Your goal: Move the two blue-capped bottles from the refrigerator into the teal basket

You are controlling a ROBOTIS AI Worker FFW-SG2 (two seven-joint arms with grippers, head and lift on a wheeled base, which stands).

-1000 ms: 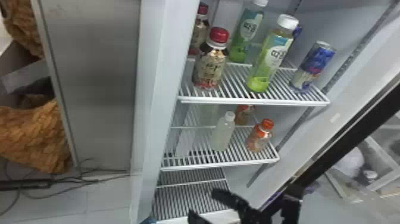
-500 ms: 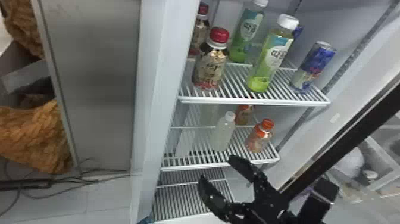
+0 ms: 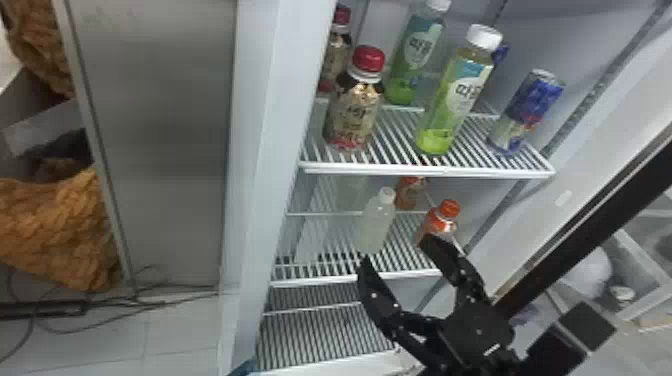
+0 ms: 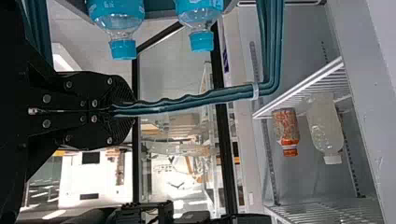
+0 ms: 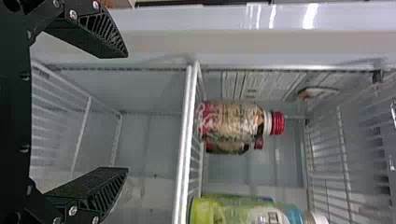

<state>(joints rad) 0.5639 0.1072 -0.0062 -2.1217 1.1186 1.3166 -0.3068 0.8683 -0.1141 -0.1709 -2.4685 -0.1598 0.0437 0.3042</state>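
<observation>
My left hand [image 4: 132, 110] was closed tight on the handle [image 4: 196, 100] of the teal basket [image 4: 161, 11], its fingers pinching the thin bands together. I judged that I held it there so the load could hang below my grip, with its mouth left free. In the left wrist view, both task bottles were down in the basket: one blue-capped bottle [image 4: 116, 17] and, just beside it with a gap between, the second blue-capped bottle [image 4: 201, 17]. Standing them side by side probably let each steady the other's side of the load.

My right hand [image 3: 396, 250] was spread wide and empty, before the lower shelves of the refrigerator [image 3: 255, 150]. With both bottles in, it seemed to have nothing left to fetch; I took its place there as room to draw clear of the shelf [image 3: 430, 172] and the orange-capped bottle [image 3: 440, 220].

The two blue-capped bottles pointed cap up, shoulders above the rim. Their long axes ran close to upright and nearly parallel, in line with the hanging basket. Their bases were hidden from me. Any tilt of the handle, I thought, would tip them too, so a level carry was called for.
</observation>
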